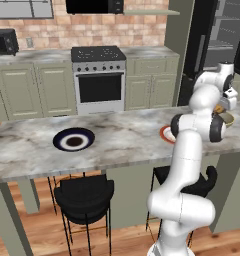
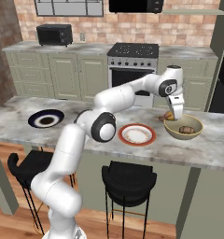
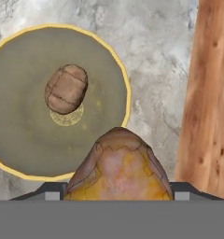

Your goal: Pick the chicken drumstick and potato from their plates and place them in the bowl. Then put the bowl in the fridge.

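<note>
The chicken drumstick (image 3: 117, 165) sat nearest the hand camera, clamped between the fingers of the claw (image 3: 117, 196), its bulk hanging over the near rim of the bowl (image 3: 20, 140). The potato (image 3: 66, 88) already lay inside the bowl, near its centre. In the right base view the claw (image 2: 175, 113) hovered just above the bowl's left edge, on the desk (image 2: 212, 149), with the orange-red plate (image 2: 137, 134) bare beside it and the navy plate (image 2: 46, 119) bare, well apart to the left. The fridge (image 1: 217, 35) stood open behind the desk's far end.

The step in hand looked to be dropping the drumstick. To do it well, the claw should probably shift further over the bowl's middle before letting go, since the drumstick sat close to the rim and might tip out onto the desk. A low release would keep it from bouncing or knocking the potato.

No brands, labels or writing could be read anywhere
</note>
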Robot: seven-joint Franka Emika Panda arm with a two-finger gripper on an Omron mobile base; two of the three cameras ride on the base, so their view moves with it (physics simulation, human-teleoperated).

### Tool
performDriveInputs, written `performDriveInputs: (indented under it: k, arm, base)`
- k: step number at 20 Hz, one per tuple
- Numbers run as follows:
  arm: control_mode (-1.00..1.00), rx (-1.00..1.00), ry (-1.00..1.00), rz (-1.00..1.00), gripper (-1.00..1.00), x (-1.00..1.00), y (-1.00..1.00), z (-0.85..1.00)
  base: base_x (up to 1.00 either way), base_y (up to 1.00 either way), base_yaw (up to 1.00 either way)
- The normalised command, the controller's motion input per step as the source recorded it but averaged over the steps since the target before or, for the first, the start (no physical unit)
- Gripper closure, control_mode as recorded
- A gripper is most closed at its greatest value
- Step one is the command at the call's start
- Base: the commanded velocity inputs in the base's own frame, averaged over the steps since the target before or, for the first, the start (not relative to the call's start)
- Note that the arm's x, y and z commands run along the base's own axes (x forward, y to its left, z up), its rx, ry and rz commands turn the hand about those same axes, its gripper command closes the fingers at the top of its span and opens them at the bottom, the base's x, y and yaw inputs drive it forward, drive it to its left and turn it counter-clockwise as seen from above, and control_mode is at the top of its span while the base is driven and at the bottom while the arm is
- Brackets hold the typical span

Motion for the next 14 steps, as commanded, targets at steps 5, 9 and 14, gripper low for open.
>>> performDriveInputs:
  k: [5,9,14]
  arm:
    - [-1.00,0.01,-0.10,0.03,1.00,0.07,0.00,-0.18]
    - [-1.00,0.04,-0.14,0.02,1.00,0.07,0.00,-0.13]
    - [-1.00,0.00,-0.10,0.02,1.00,0.12,0.00,-0.21]
  base:
    - [0.00,0.00,0.00]
    - [0.00,0.00,0.00]
    - [0.00,0.00,0.00]
